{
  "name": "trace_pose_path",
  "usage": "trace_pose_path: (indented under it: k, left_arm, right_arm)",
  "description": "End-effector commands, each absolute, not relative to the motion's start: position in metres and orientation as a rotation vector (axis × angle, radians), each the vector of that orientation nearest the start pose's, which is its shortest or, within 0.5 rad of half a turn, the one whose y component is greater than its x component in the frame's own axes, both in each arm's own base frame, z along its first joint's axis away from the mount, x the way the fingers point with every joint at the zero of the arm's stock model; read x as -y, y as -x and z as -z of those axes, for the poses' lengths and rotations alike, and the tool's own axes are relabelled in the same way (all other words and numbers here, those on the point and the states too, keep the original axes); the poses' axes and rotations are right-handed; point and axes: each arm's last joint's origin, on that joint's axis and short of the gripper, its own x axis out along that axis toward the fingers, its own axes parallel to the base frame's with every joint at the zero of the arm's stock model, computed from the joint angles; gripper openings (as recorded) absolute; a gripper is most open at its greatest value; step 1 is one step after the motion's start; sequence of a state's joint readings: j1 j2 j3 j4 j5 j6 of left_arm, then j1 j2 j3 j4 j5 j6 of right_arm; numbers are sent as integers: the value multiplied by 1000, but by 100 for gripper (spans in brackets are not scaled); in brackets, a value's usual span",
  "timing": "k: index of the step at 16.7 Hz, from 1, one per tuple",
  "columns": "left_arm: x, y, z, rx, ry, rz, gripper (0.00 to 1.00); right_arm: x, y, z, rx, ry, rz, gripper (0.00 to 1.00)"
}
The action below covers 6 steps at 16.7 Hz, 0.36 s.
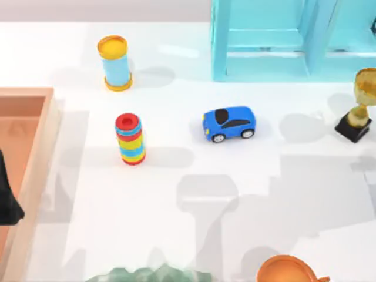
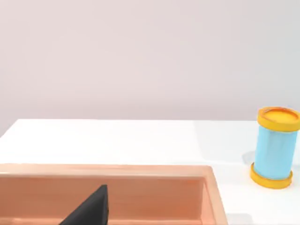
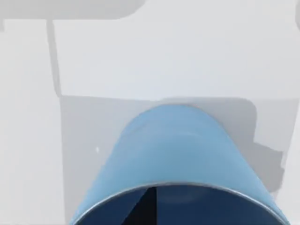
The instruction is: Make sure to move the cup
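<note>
The white counter [image 1: 176, 235] carries a cyan shelf unit [image 1: 264, 41] at 1 o'clock and a wooden tray [image 1: 26, 94] at 9 o'clock. The left claw [image 1: 9, 200] is parked over the tray, and whether it is wide or narrow cannot be told. The cup [image 3: 180, 150] sits right up against the right wrist camera. Its open rim faces the lens, its blue wall tapers away, and the bare counter and the cup's own shadow lie beyond it. A dark sliver inside the rim is probably part of the right claw [image 3: 147, 208], but whether that claw is clamped on the cup cannot be told. A light-blue cylinder [image 1: 116, 63] stands at 11 o'clock and a striped ring stack [image 1: 130, 140] at 9 o'clock, short of the tray. A gold trophy [image 1: 358, 108] stands at 3 o'clock, and a blue toy car [image 1: 230, 123] is just past centre toward 1 o'clock. The main risk appears to be the hold. The cup's wall is smooth and tapered, so a weak or off-centre grip could let it slide out or tip during travel. A low carry could also clip the car or topple the ring stack, which stands tall and narrow.
</note>
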State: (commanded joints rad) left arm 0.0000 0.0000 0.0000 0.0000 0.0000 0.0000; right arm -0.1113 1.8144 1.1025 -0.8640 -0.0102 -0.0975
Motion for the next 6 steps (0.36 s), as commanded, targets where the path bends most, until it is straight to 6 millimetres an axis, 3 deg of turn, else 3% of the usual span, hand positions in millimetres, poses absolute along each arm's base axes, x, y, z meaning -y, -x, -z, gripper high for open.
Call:
trace_pose_path:
  k: [6]
  left_arm:
    - [1,-106,-160,0,0,0,100]
  right_arm:
    - [33,-312,-142,-1575,-17,-1,100]
